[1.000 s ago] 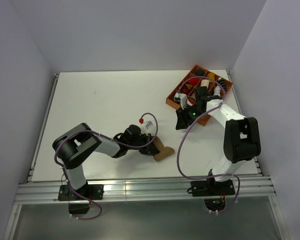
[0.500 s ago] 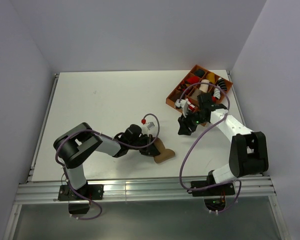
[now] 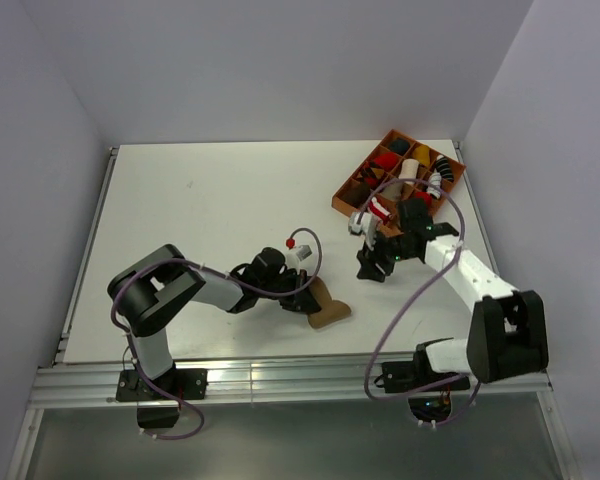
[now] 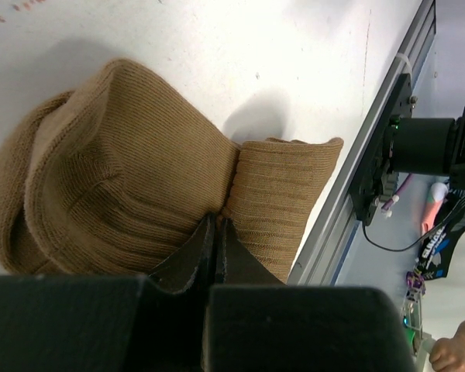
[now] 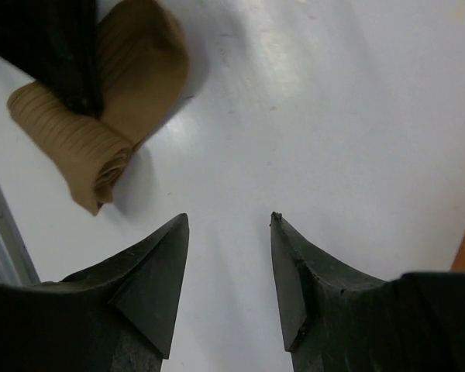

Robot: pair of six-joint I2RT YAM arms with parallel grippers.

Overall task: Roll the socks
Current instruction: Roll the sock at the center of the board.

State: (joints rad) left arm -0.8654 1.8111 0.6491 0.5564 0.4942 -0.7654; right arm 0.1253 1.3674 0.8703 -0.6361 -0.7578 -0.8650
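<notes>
The worktop (image 3: 210, 210) is wide, but the tan sock (image 3: 327, 308) lies near its front edge, so a hard push could slide it off. The tray (image 3: 340, 203) is well apart, with the striped sock (image 3: 378, 211) at its near side; I cannot tell if it is inside. The tan sock is only partly rolled, so it could spring open if the hold slips. The left gripper (image 4: 217, 226) is pressed together, pinching the sock's fold. The right gripper (image 5: 229, 221) is spread and empty; coming in, it could bump the left one.
</notes>
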